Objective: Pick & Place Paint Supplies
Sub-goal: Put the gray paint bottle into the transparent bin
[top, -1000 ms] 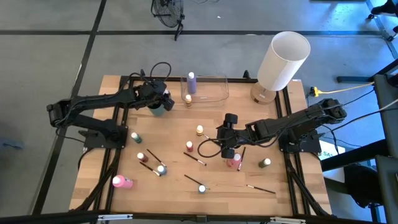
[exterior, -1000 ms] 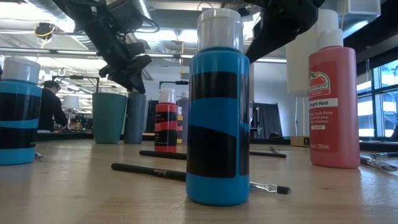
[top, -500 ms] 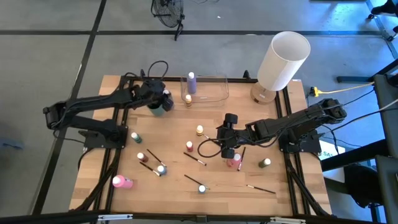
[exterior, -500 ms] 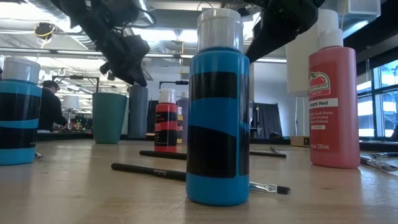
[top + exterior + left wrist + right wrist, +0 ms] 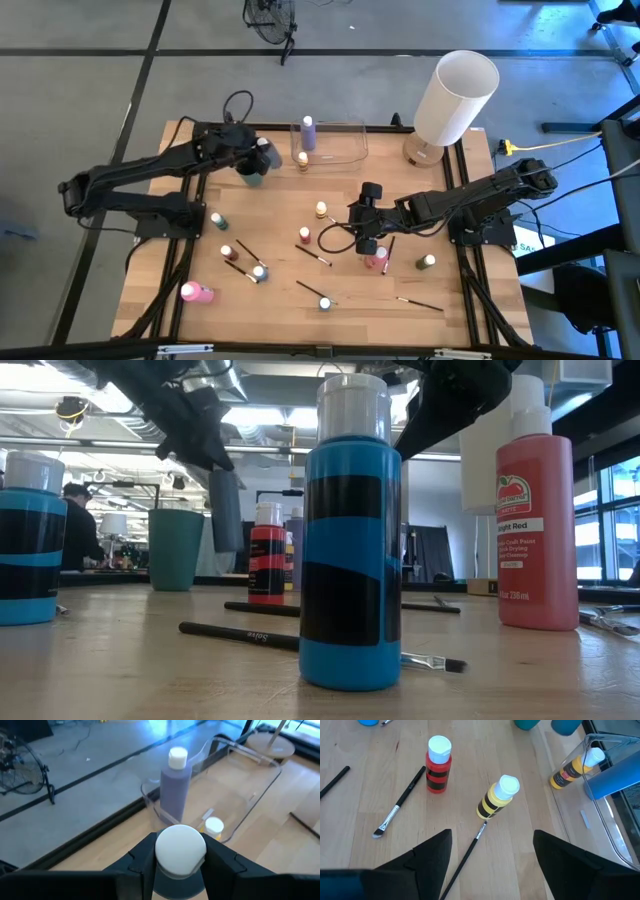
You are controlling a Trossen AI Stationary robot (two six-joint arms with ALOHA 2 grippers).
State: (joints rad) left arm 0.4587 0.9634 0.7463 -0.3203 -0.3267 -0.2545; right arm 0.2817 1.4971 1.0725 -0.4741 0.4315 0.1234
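**Grey bottle held off the table beside the clear container**

Wooden tabletop [image 5: 280, 215] fills the frame from above, with grey floor around it and an open workshop beyond in the low view, where a person [image 5: 78, 525] stands far back on the left.

Clamped in the left gripper [image 5: 256, 158] is a grey paint bottle [image 5: 225, 510] with a pale cap [image 5: 180, 848]; the low view shows it tilted and clear of the table. The dark fingers [image 5: 144, 855] press on both sides of the bottle just under the cap. It hangs just beside the left end of the clear plastic container [image 5: 352, 152] at the table's far edge. Inside that container stand a lilac bottle [image 5: 308, 132] and a smaller yellow-and-black bottle [image 5: 302, 159]. A teal cup [image 5: 175, 549] stands on the table below the left gripper.

Nearer the middle, the right gripper [image 5: 367, 222] hovers with its fingers [image 5: 427, 852] spread wide and nothing between them. Ahead of it stand a red-and-black bottle [image 5: 439, 764] and a yellow-and-black striped bottle [image 5: 499, 797], with two thin brushes [image 5: 400, 803] lying beside them. A pink bottle [image 5: 376, 258] stands just under the right arm, a green bottle [image 5: 426, 262] to its right.

Other bottles sit scattered on the left and near side: a green one [image 5: 217, 220], a reddish one [image 5: 227, 252], a blue one [image 5: 259, 271], another blue one [image 5: 325, 303] and a pink one. A large white cylinder [image 5: 455, 97] stands at the far right corner.
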